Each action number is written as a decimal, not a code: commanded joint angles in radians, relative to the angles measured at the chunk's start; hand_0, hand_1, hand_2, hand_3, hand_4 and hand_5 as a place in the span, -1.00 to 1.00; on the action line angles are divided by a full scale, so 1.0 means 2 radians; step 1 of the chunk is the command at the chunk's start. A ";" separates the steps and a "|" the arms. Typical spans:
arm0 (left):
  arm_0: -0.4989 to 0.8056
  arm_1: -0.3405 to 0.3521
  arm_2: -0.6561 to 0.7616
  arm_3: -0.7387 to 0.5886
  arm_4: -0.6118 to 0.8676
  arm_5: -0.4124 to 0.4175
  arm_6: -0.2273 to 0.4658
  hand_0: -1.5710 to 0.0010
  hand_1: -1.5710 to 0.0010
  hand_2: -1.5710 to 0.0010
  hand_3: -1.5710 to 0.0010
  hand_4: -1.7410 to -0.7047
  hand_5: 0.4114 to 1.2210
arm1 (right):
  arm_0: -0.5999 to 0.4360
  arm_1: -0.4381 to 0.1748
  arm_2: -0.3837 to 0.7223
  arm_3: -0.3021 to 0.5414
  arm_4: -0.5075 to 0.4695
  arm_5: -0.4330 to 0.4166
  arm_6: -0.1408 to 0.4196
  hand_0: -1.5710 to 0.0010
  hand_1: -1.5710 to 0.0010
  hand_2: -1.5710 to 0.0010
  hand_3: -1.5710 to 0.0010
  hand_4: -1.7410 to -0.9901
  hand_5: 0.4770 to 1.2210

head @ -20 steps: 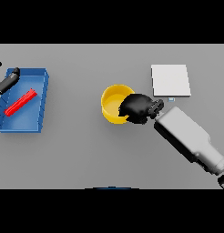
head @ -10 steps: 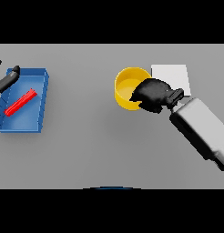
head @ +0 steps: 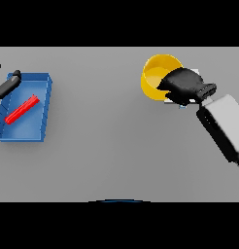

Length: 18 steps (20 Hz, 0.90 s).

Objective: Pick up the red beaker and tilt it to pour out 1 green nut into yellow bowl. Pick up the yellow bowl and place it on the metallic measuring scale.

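Right hand (head: pixel 183 85) curled round rim of yellow bowl (head: pixel 158 73), gripping it over metallic measuring scale (head: pixel 174 101), mostly hidden beneath. Left hand (head: pixel 6 86) at blue tray (head: pixel 43 108) edge; finger spread unclear.

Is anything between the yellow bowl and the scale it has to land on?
Nothing visible. The right hand holds the bowl over the scale, of which only a sliver shows beneath the hand. The blue tray with the red beaker sits far to the left.

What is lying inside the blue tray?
Inside the blue tray lies one red stick-shaped object, set diagonally. The left hand covers only part of the tray near its upper left corner.
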 commanded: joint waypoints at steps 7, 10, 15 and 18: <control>0.008 0.005 0.001 -0.005 0.001 0.004 0.003 1.00 1.00 1.00 1.00 0.96 -0.20 | -0.022 -0.004 -0.025 0.117 0.017 -0.057 -0.030 -1.00 -1.00 -0.96 -0.46 -1.00 1.00; 0.008 0.006 -0.002 -0.013 -0.001 0.008 0.010 1.00 1.00 1.00 1.00 0.97 -0.24 | -0.026 0.000 -0.033 0.161 0.022 -0.079 -0.039 -1.00 -1.00 -0.89 -0.52 -1.00 1.00; 0.011 0.008 0.000 -0.010 -0.001 0.006 0.007 1.00 1.00 1.00 1.00 0.96 -0.26 | -0.042 0.017 -0.048 0.228 0.021 -0.091 -0.043 -1.00 -1.00 -0.82 -0.69 -1.00 1.00; 0.008 0.005 -0.002 -0.019 0.000 0.010 0.011 1.00 1.00 1.00 1.00 0.95 -0.25 | -0.045 0.026 -0.054 0.253 0.019 -0.091 -0.046 -0.97 -1.00 -0.77 -0.79 -1.00 1.00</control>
